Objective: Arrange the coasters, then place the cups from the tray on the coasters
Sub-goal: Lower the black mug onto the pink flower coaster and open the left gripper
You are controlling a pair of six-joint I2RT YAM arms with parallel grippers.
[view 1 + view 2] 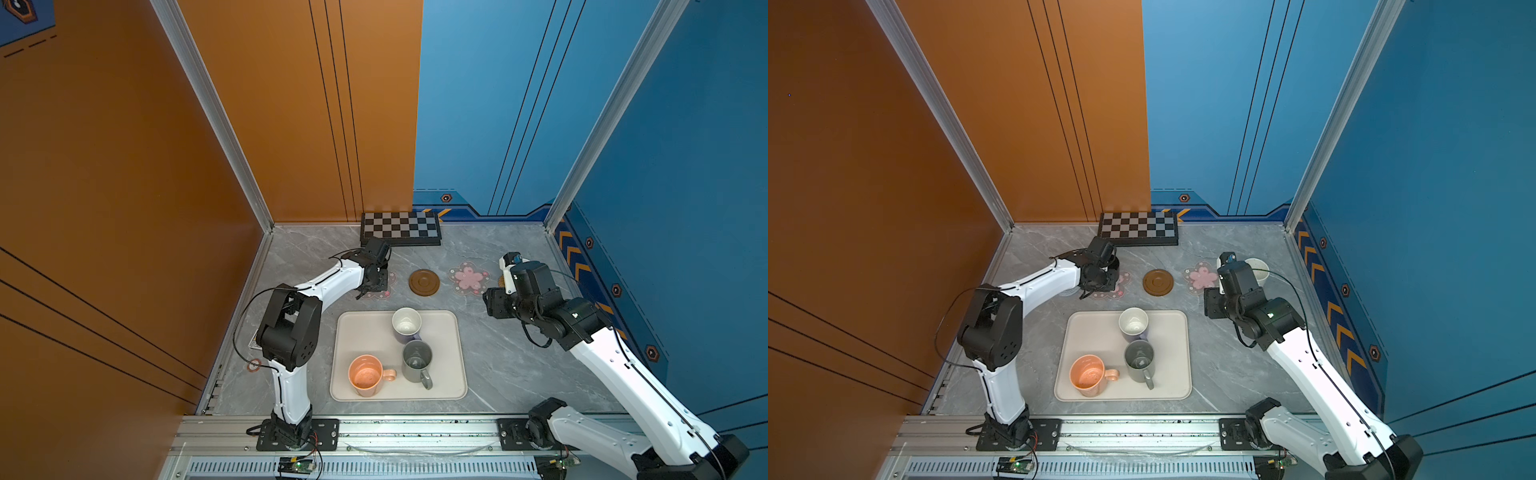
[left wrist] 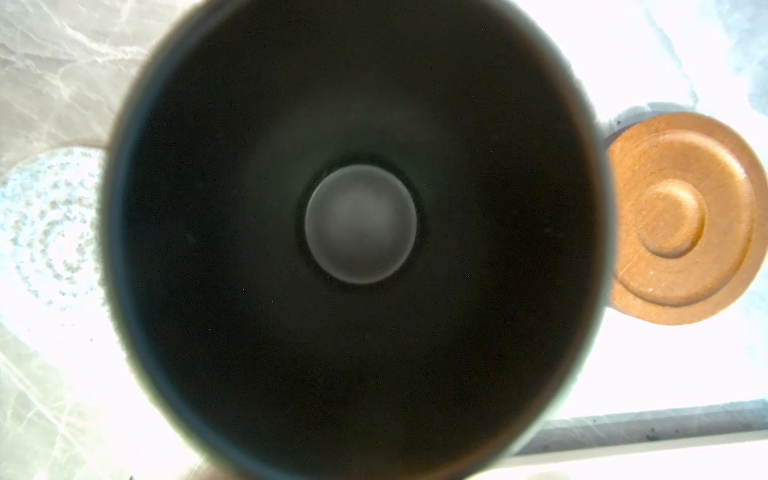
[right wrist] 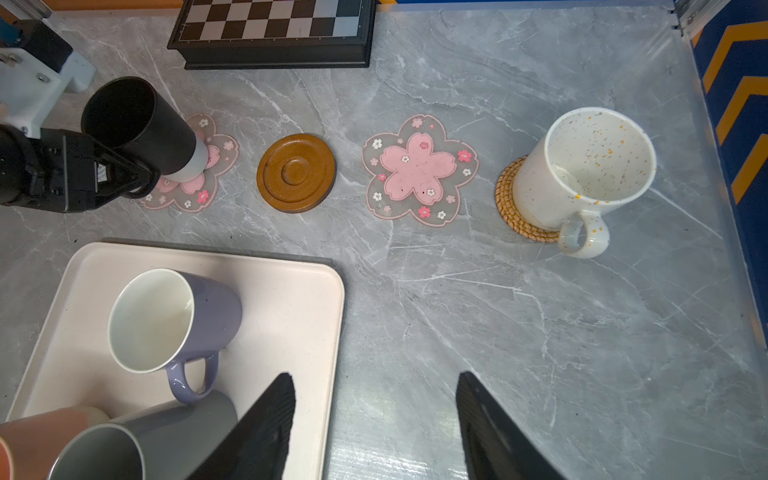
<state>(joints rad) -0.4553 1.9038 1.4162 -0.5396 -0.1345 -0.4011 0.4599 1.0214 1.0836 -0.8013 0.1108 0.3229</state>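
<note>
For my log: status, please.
Right gripper open. Left gripper at black cup on pink coaster, grip unclear. Lavender cup, grey cup, orange cup on tray. No obstruction.

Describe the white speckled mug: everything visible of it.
The white speckled mug looks like glazed ceramic, cream-white with orange and grey flecks inside and out, with one loop handle. It stands upright and empty on the woven rattan coaster, which shows from under its base, near the blue wall. Nothing else touches it.
</note>
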